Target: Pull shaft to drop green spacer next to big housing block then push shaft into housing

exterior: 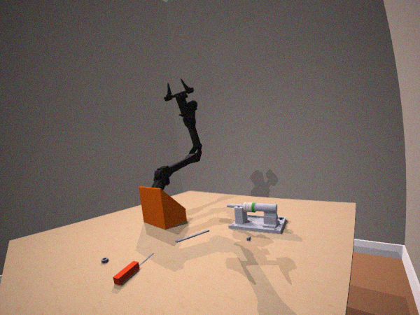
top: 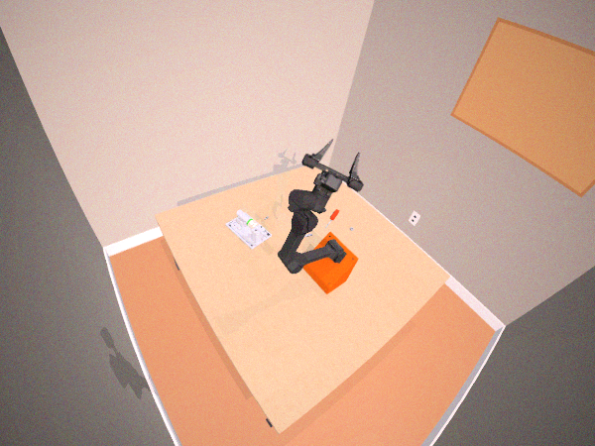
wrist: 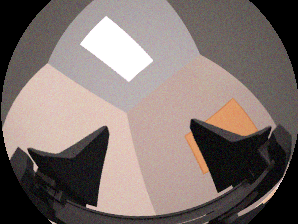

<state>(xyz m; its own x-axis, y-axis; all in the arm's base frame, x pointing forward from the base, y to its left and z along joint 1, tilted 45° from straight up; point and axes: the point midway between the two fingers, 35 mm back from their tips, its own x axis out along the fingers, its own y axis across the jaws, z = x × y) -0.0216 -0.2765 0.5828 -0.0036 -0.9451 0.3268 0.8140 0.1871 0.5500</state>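
Observation:
The big grey housing block [exterior: 270, 218] stands at one end of a base plate [exterior: 253, 229] [top: 252, 243]; a smaller post [exterior: 241, 215] stands at the other. The green spacer [exterior: 253, 207] [top: 250, 222] sits on the shaft line against the housing's round barrel [exterior: 266, 207] [top: 242, 215]. Cream spacers [exterior: 247, 207] sit between it and the post. The thin grey shaft [exterior: 231, 206] sticks out beyond the post. My gripper [top: 345, 147] [exterior: 175, 82] [wrist: 149, 127] is open and empty, high above the table and far from the assembly, with its fingers pointing upward.
The orange arm base [top: 329, 273] [exterior: 153, 210] stands on the table. A red screwdriver [top: 334, 214] [exterior: 127, 273], a dark nut [top: 351, 229] [exterior: 104, 260] and a loose grey rod [exterior: 192, 236] lie on it. A small grey piece [top: 266, 218] [exterior: 248, 239] lies near the base plate.

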